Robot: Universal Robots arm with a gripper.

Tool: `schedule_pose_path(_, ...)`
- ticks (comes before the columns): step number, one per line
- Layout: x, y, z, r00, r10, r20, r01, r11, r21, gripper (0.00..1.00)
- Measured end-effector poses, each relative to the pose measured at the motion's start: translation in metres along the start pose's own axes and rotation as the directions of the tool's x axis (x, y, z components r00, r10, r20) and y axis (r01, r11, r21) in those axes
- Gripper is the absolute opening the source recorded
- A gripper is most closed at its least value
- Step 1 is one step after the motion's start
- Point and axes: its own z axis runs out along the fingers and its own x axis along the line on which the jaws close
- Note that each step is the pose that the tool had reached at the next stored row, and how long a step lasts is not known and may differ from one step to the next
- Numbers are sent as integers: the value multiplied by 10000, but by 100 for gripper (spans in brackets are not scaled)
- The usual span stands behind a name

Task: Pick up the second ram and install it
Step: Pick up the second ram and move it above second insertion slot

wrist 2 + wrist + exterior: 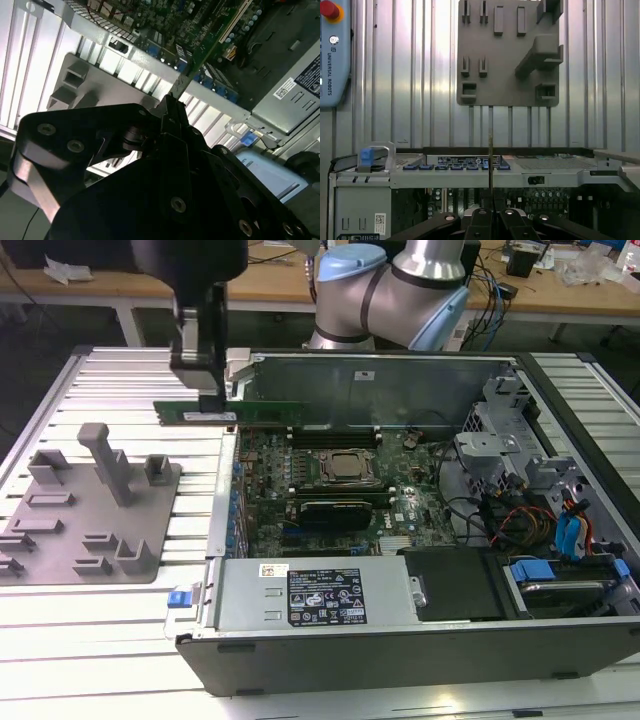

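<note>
Ribbed aluminium worktop (100,625) fills the scene and carries an open computer case (400,655), whose dark near wall is closest in the exterior view. Just behind that wall lies a labelled metal box (310,595), with a small blue tab (180,596) at the case's near corner on the exterior view's left. On that same side, apart from the case, a grey holder tray (90,510) lies flat on the worktop with its posts and pockets facing up; the first wrist view shows it too (505,60).

Inside the case, the motherboard (300,490) lies flat with a processor socket (347,467) near its middle. Coloured cables and drive bays (530,510) crowd the exterior view's right.

Farther back, the black claw (207,405) hangs over the case's far corner on the exterior view's left, clenched on the second ram (260,412). It grips the green stick near its middle and holds it level and on edge. The stick is raised off the board and straddles the case wall, partly over the worktop and partly over the motherboard. In the second wrist view it (200,61) juts out from the claw (172,107) towards the board. In the first wrist view it (490,170) shows edge-on as a thin line.

Behind the case stand the arm's silver and blue joints (400,290), and beyond them wooden benches (270,280).
</note>
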Motion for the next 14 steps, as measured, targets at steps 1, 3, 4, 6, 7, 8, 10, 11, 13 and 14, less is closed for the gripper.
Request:
schedule_pose_path(1, 1, -73, -2, 10000, -2, 0, 2, 10000, -4, 9)
schedule_pose_path(3, 1, -167, -4, 10000, 1, 1, -1, 10000, -8, 9)
schedule_pose_path(4, 1, -222, -5, 10000, -2, 1, 2, 10000, -10, 9)
schedule_pose_path(6, 1, -361, -9, 10000, -1, 1, 1, 10000, -17, 9)
schedule_pose_path(7, 1, -423, -10, 10000, -1, 0, 1, 10000, -20, 9)
schedule_pose_path(8, 2, -494, -12, 10000, 1, 0, -1, 10000, -24, 9)
schedule_pose_path(10, 2, -613, -15, 10000, -1, 0, 1, 10000, -28, 9)
schedule_pose_path(11, 2, -655, -16, 10000, 1, 0, -1, 10000, -29, 9)
schedule_pose_path(13, 2, -755, -17, 10000, 0, 1, 0, 10000, -32, 9)
schedule_pose_path(14, 2, -780, -18, 10000, 1, 0, -1, 10000, -32, 9)
